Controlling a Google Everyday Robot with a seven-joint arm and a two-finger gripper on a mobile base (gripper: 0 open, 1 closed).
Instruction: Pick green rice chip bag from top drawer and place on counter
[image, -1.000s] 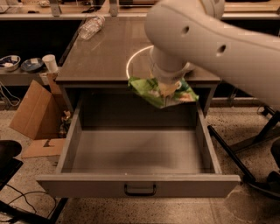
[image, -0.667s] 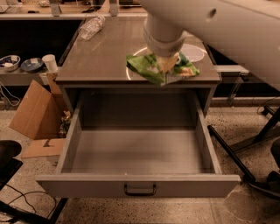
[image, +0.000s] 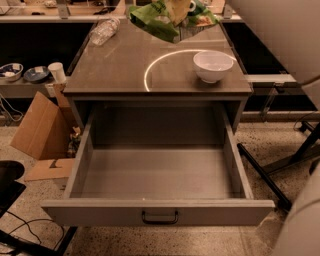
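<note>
gripper (image: 175, 5) at top centre edge, pinching chip bag (image: 159, 22); bag hangs directly below, over far end of counter (image: 115, 65), bowl (image: 213, 65) lower right.

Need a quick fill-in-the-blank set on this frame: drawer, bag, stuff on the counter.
1. The top drawer stands ____.
2. The gripper, at the picture's top edge over the far end of the counter, holds a crinkled ____ rice chip bag.
3. A white ____ sits on the counter's right side.
4. A clear plastic ____ lies at its far left corner.
Missing words: open; green; bowl; bottle.
</note>
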